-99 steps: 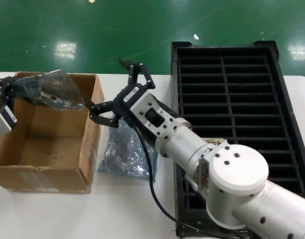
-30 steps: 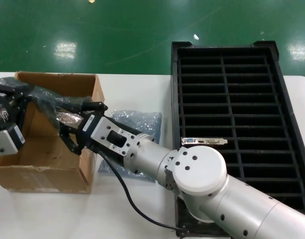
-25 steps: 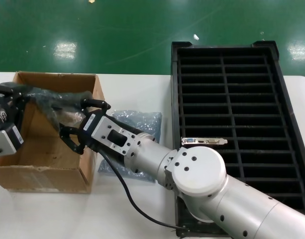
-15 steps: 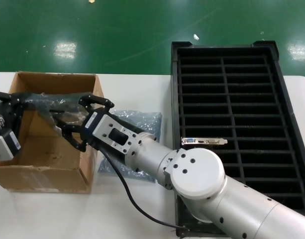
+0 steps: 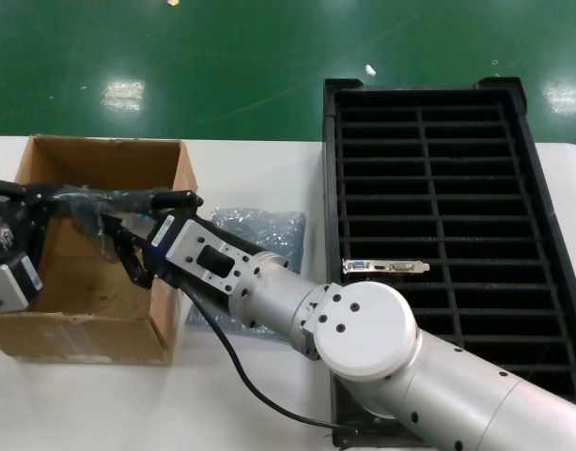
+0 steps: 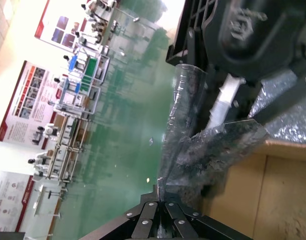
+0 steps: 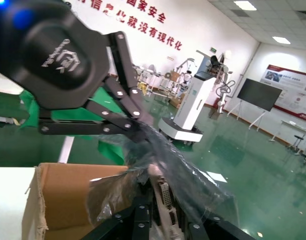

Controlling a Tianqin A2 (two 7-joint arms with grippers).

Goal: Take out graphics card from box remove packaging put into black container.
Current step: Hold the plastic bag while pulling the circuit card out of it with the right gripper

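Over the brown box [image 5: 107, 147], the silver-grey packaging [image 5: 88, 201] is stretched between my two grippers. My left gripper [image 5: 43, 194] is shut on one end of the bag; the pinch shows in the left wrist view [image 6: 161, 196] and from the other arm [image 7: 141, 131]. At the bag's other end, my right gripper [image 5: 116, 231] is closing on the graphics card [image 7: 166, 196]. The card's silver bracket and a port show between the fingers [image 7: 141, 212]. The black container [image 5: 331, 188] lies to the right of the box.
A like card [image 5: 386, 267] stands in a slot at the container's left column. An empty crinkled bag [image 5: 257, 233] lies on the white table between box and container. My right arm reaches across the table's front toward the box.
My right gripper moved from beside the box into the bag's open end and is closing its fingers on the card. The left gripper shifted a little, pulling the bag flatter.
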